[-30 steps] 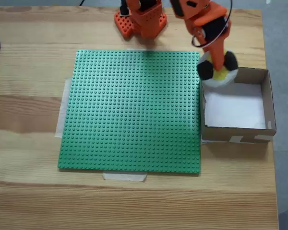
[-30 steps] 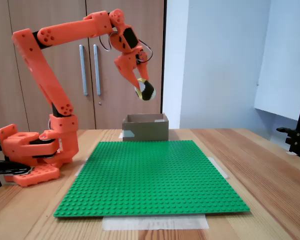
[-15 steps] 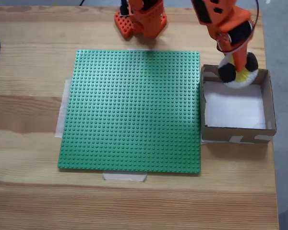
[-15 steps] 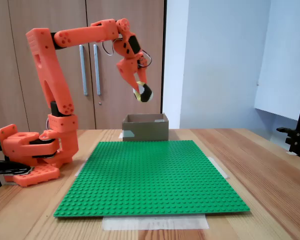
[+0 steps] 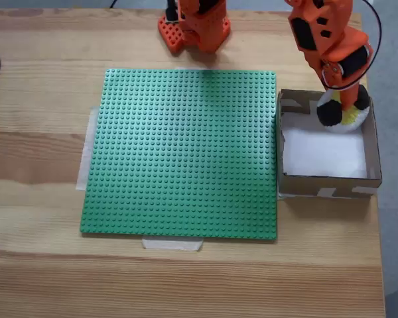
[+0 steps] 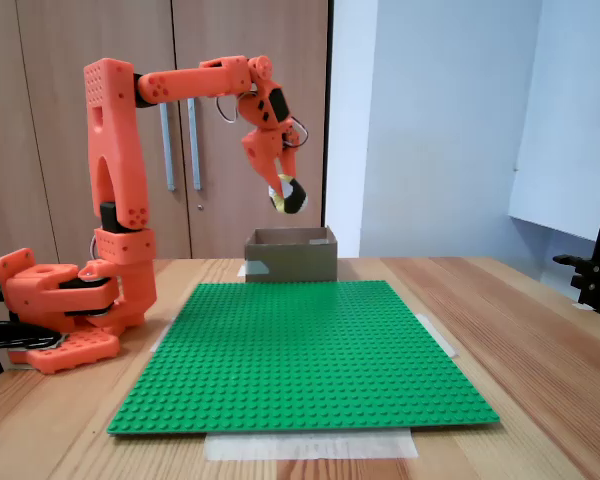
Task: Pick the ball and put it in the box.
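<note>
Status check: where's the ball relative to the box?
Gripper shut on ball. Ball held in the air above box, over its far right corner in the overhead-looking fixed view. Nothing in the way.

My arm (image 6: 115, 150): bright orange printed plastic throughout, blocky links, round black screw holes at joints. Base (image 6: 55, 305) chunky, orange, with perforated foot plate and black clamp at its edge. Black motor blocks set into wrist. Thin dark cable loops out near wrist. Claw (image 6: 283, 190): tapered orange fingers (image 5: 348, 99).
</note>
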Robot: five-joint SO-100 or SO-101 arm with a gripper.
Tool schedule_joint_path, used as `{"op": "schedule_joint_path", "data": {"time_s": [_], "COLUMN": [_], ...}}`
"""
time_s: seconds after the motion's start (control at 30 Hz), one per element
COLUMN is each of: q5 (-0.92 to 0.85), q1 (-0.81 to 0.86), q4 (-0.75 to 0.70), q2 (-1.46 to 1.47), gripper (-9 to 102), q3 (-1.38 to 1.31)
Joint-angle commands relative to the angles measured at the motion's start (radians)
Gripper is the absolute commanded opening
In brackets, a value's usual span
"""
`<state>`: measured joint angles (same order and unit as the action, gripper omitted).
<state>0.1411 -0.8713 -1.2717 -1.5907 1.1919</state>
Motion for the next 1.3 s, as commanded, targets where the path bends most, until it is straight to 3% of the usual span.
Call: {"op": "schedule_joint_path", "data": {"time_s": [0.0, 0.3, 1.07, 1.27], "q5": [0.008, -0.003, 0.031, 0.021], "q1": [0.012, 0.026, 0.014, 0.012], "q4": [-0.003, -0.009, 0.000, 0.029], "q2": [-0.014, -0.014, -0.058, -0.120], "gripper": [-1, 1, 27, 23], "q3": [-0.032, 0.041, 0.066, 0.123]}}
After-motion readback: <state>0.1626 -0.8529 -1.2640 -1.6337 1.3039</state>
